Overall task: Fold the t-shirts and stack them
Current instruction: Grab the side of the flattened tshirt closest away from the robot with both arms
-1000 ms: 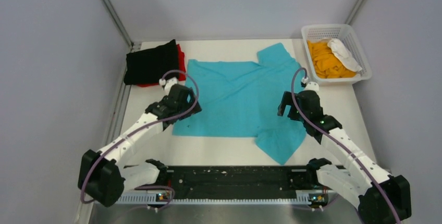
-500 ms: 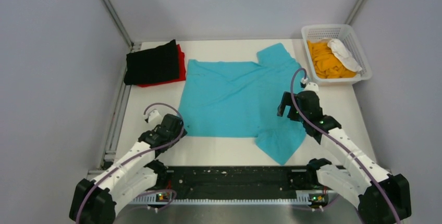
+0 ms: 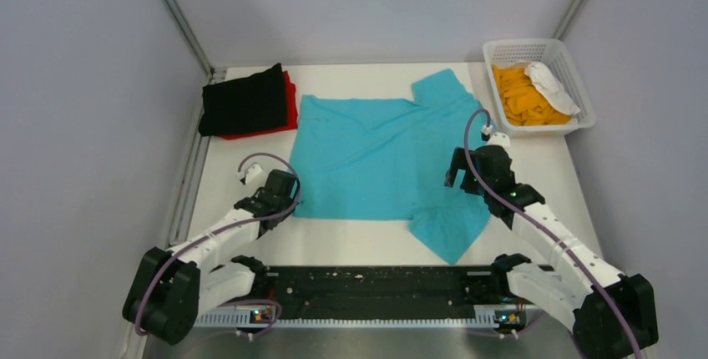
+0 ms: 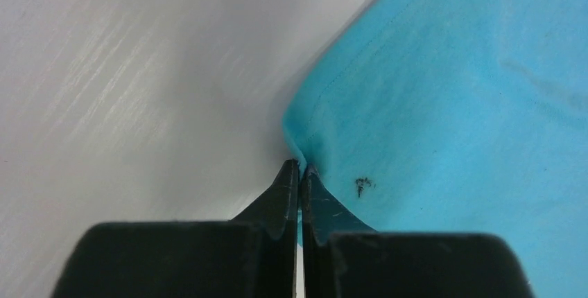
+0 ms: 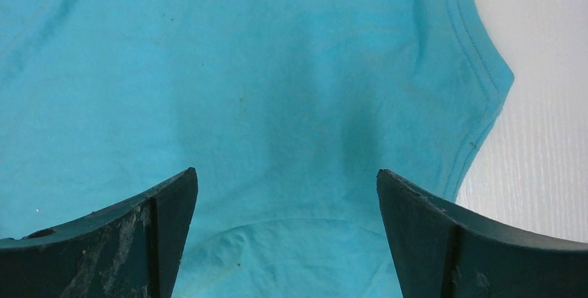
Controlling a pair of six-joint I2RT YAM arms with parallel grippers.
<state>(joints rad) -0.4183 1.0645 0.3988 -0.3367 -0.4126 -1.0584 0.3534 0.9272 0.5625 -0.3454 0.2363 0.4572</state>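
Looking at the top view first: turquoise shirt lies spread flat mid-table, one sleeve sticking out at the far right, the other at the near right. Black shirt sits folded on top of the red shirt at the far-left corner, just beside the turquoise one. Orange shirt is bunched in the white basket at the far right, with a white cloth on it. Left gripper is low at the shirt's near-left corner. Right gripper is over the shirt's right side, just above the near sleeve.

Left wrist view: left gripper has its fingers pressed together, pinching the turquoise shirt right at its edge; the cloth puckers into the tips. Bare table fills the left half. Small dark speck sits on the cloth just beside the fingertips.

Right wrist view: right gripper is spread wide and holds nothing, fingers at either side of the frame. Turquoise shirt fills the space under them, its stitched hem curving down the right side with the table beyond it. The tips are clear of the cloth.
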